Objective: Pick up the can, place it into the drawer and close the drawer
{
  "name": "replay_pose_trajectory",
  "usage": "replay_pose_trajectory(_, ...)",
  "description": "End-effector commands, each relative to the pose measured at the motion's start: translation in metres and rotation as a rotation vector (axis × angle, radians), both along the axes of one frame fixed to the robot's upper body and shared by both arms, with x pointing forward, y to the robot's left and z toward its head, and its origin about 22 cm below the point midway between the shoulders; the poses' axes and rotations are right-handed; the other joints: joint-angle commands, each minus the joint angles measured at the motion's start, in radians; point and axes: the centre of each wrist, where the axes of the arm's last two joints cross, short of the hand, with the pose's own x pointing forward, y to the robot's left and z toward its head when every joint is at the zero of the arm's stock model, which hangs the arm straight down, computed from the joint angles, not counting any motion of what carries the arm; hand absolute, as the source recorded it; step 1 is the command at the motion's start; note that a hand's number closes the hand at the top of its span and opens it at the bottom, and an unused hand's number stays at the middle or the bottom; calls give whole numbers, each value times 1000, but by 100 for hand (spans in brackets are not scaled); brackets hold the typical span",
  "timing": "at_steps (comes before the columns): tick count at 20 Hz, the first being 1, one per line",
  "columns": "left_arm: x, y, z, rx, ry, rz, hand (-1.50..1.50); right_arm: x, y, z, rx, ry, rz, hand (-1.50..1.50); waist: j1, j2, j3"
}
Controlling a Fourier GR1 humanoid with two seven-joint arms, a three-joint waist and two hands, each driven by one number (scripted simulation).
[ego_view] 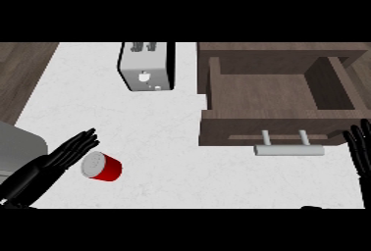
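Note:
A red can [102,166] with a grey lid stands upright on the white counter [167,147], at the lower left. My left hand [64,157] is open, its straight fingers right beside the can on the left; I cannot tell whether they touch it. The brown wooden drawer [275,93] stands pulled open at the upper right, nothing inside it, with a silver handle [287,149] on its front. My right hand [358,149] rests open at the right edge, fingers up, just right of the drawer's front.
A silver toaster [147,66] stands at the back, left of the drawer. A grey object [18,147] shows at the left edge behind my left forearm. Wooden floor [22,68] lies beyond the counter's left edge.

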Motion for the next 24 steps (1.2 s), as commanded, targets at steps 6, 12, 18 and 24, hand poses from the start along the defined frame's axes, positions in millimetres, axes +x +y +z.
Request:
replay_pose_trajectory(6,19,41,-21,12,4,60,-150,-10,-10,9,-6,-17,18,-150,-3,0,0)
replay_pose_trajectory(12,24,43,-52,59,11,56,-150,-22,3,14,2,-3,10,-150,-7,0,-1)
replay_pose_trajectory(18,53,33,-64,62,26,65,-150,14,3,23,14,-6,7,-150,-6,2,-1)
replay_pose_trajectory(24,19,64,-77,43,50,59,-150,-7,0,9,-9,-29,3,-150,-2,0,0)
